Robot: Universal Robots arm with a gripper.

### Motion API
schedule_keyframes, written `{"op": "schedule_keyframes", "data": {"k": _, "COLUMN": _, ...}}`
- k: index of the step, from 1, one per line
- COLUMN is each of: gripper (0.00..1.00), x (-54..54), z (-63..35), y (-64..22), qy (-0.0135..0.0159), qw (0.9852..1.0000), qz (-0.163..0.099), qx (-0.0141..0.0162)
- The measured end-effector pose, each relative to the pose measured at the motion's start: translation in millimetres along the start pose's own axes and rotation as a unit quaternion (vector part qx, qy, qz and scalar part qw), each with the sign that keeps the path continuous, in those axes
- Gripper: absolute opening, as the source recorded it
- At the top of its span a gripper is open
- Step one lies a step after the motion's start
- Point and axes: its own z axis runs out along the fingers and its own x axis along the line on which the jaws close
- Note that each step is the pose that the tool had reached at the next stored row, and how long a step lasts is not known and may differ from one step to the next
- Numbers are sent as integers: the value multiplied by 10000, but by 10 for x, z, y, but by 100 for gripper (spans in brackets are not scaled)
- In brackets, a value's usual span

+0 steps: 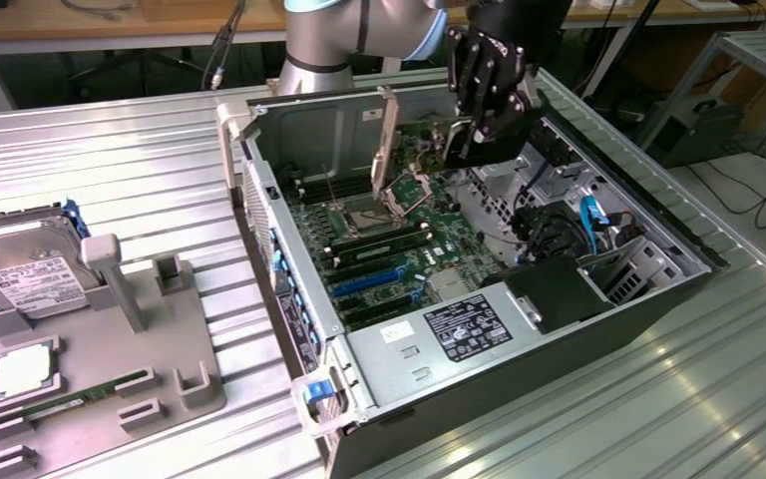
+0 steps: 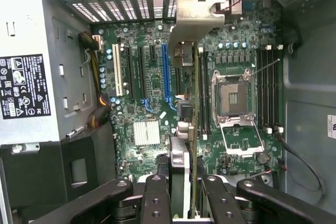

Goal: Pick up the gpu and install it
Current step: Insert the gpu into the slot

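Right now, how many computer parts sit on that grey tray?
3: a hard drive at the tray's far end, a silvery processor in the middle, and a green memory stick nearest the camera. The tray runs past the view's edge, so more may be hidden.

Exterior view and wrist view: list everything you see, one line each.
computer case: one, black, open, on the table
motherboard: one, green, inside the case
power supply: one, silvery with a label, inside the case
table: one, ribbed silver metal, under everything
fixture: one, grey, exterior view's left
hard drive: one, silver with a white label, on the fixture
memory stick: one, green, on the fixture
gpu: one, silvery bracket, edge-on above the motherboard
arm: one, grey, behind the case
claw: one, black, shut on the gpu
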Motion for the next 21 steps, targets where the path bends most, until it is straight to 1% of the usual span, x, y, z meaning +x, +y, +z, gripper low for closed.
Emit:
{"op": "schedule_keyframes", "data": {"k": 4, "gripper": 28, "x": 2, "z": 94, "y": 3, "qy": -1, "qw": 10000, "qz": -42, "qx": -1}}
{"op": "schedule_keyframes", "data": {"k": 6, "gripper": 28, "x": 3, "z": 124, "y": 4, "qy": -1, "qw": 10000, "qz": -69, "qx": -13}}
{"op": "schedule_keyframes", "data": {"k": 7, "gripper": 28, "x": 3, "z": 142, "y": 4, "qy": -2, "qw": 10000, "qz": -96, "qx": -14}}
{"op": "schedule_keyframes", "data": {"k": 9, "gripper": 28, "x": 4, "z": 178, "y": 6, "qy": -4, "qw": 9998, "qz": -194, "qx": -17}}
{"op": "schedule_keyframes", "data": {"k": 11, "gripper": 28, "x": 4, "z": 212, "y": 7, "qy": -9, "qw": 9993, "qz": -361, "qx": -20}}
{"op": "schedule_keyframes", "data": {"k": 12, "gripper": 28, "x": 5, "z": 230, "y": 17, "qy": -10, "qw": 9992, "qz": -402, "qx": -21}}
{"op": "schedule_keyframes", "data": {"k": 14, "gripper": 28, "x": 2, "z": 265, "y": 46, "qy": -10, "qw": 9991, "qz": -412, "qx": -22}}
{"op": "schedule_keyframes", "data": {"k": 15, "gripper": 28, "x": 1, "z": 301, "y": 97, "qy": -6, "qw": 9992, "qz": -408, "qx": -22}}
{"op": "schedule_keyframes", "data": {"k": 17, "gripper": 28, "x": 2, "z": 336, "y": 156, "qy": -1, "qw": 9992, "qz": -404, "qx": -22}}
{"op": "schedule_keyframes", "data": {"k": 21, "gripper": 28, "x": 2, "z": 405, "y": 276, "qy": -2, "qw": 9992, "qz": -404, "qx": -22}}
